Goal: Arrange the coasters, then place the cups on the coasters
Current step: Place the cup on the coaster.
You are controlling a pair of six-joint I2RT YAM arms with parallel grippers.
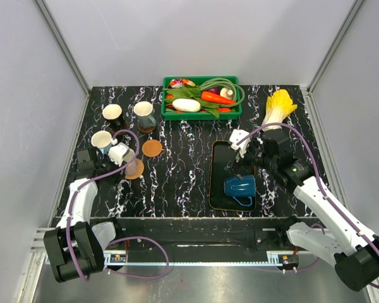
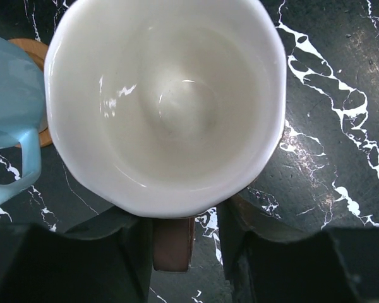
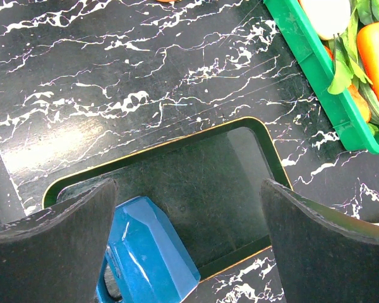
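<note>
Step in hand: cups onto coasters. Left gripper [image 2: 188, 230] jaws slightly parted around the handle of a cup [image 2: 164, 107], apparently seated on a coaster [image 1: 134, 171], near left. Right gripper [image 3: 189, 196] spread wide over the blue cup [image 3: 148, 252] lying in the tray [image 3: 196, 170]. Next probably: descend, pinch it, carry it left to the bare coaster [image 1: 152, 148]

In the tray [image 1: 218, 170]: I see one cup [image 1: 240, 187].
Behind the tray: crate [image 1: 202, 115].
Left of the tray: coaster [image 1: 152, 148], other cups [image 1: 143, 112].

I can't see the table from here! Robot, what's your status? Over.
Left claw open around handle of cup, on coaster. Right claw open over blue cup. Pale-blue cup close alongside.
</note>
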